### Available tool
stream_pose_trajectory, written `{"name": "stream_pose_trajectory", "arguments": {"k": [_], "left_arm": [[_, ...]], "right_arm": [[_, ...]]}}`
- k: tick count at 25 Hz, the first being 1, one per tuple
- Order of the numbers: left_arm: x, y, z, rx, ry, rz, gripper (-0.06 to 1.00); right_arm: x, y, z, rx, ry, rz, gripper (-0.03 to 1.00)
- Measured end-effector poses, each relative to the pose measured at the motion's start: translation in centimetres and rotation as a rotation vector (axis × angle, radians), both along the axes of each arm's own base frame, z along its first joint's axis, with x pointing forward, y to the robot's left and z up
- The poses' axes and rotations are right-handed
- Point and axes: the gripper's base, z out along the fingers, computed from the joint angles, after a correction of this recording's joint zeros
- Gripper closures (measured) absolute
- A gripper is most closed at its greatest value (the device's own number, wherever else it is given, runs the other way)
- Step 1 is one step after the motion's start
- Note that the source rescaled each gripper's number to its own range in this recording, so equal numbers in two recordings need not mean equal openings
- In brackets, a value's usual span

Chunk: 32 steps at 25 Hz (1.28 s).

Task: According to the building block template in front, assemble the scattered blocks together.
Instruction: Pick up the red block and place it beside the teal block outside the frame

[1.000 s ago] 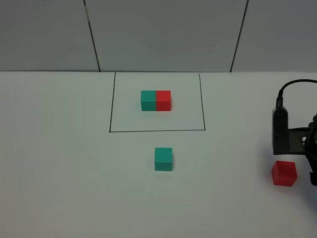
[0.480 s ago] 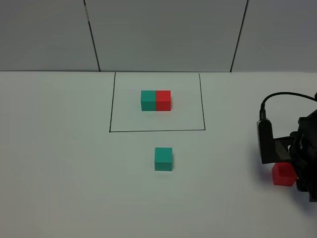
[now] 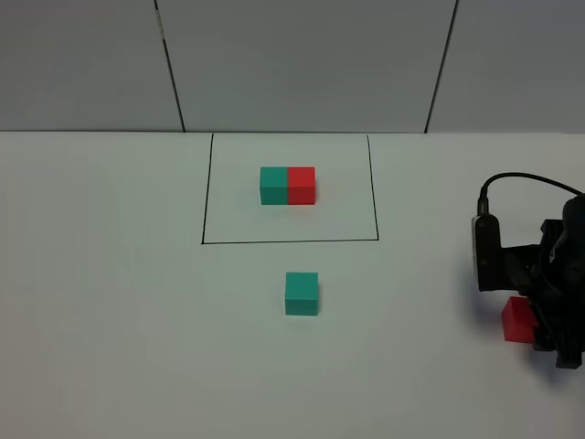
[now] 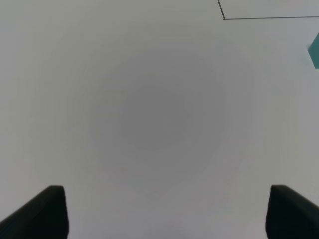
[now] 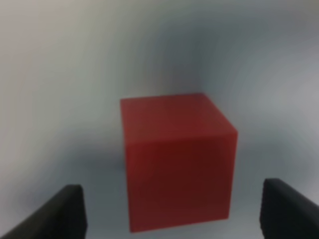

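Red matte cube [image 5: 177, 159] sits between your right gripper's [image 5: 172, 211] wide fingers, touching neither; your left gripper [image 4: 167, 211] gapes empty, teal-green matte cube [image 4: 314, 50] well beyond it.

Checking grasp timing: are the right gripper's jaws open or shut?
Open: the right gripper shows jaws wide apart, flanking the red cube without touching it.

Your flat matte white tabletop [image 3: 110, 302] fills the lower two thirds of the frame. Pale grey panelled wall [image 3: 302, 64] across the top, split by a thin dark left seam [image 3: 170, 69] and a thin dark right seam [image 3: 441, 69], both slanted. Light even, diffuse; shadows soft.
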Motion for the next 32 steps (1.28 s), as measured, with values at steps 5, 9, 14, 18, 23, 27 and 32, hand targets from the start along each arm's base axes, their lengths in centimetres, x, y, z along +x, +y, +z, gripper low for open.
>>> {"name": "stream_pose_trajectory", "arguments": {"k": [5,9,14,18,23,27,32], "left_arm": [[0.0,0.0,0.0,0.0,0.0,0.0,0.08],[0.0,0.0,0.0,0.0,0.0,0.0,0.08],[0.0,0.0,0.0,0.0,0.0,0.0,0.08],[0.0,0.0,0.0,0.0,0.0,0.0,0.08],[0.0,0.0,0.0,0.0,0.0,0.0,0.08],[0.0,0.0,0.0,0.0,0.0,0.0,0.08],[0.0,0.0,0.0,0.0,0.0,0.0,0.08]], "right_arm": [[0.9,0.1,-0.8,0.0,0.013,0.002,0.06],[1.3,-0.4,-1.5,0.005,0.029,-0.013,0.06],[1.3,-1.4,-1.8,0.026,0.05,-0.038,0.06],[1.2,-1.6,-1.8,0.042,0.056,-0.03,0.06],[1.3,-1.6,-2.6,0.048,0.071,-0.02,0.07],[1.5,-1.4,-2.9,0.075,0.062,-0.032,0.09],[1.7,-1.2,-2.9,0.098,0.047,-0.032,0.11]]}}
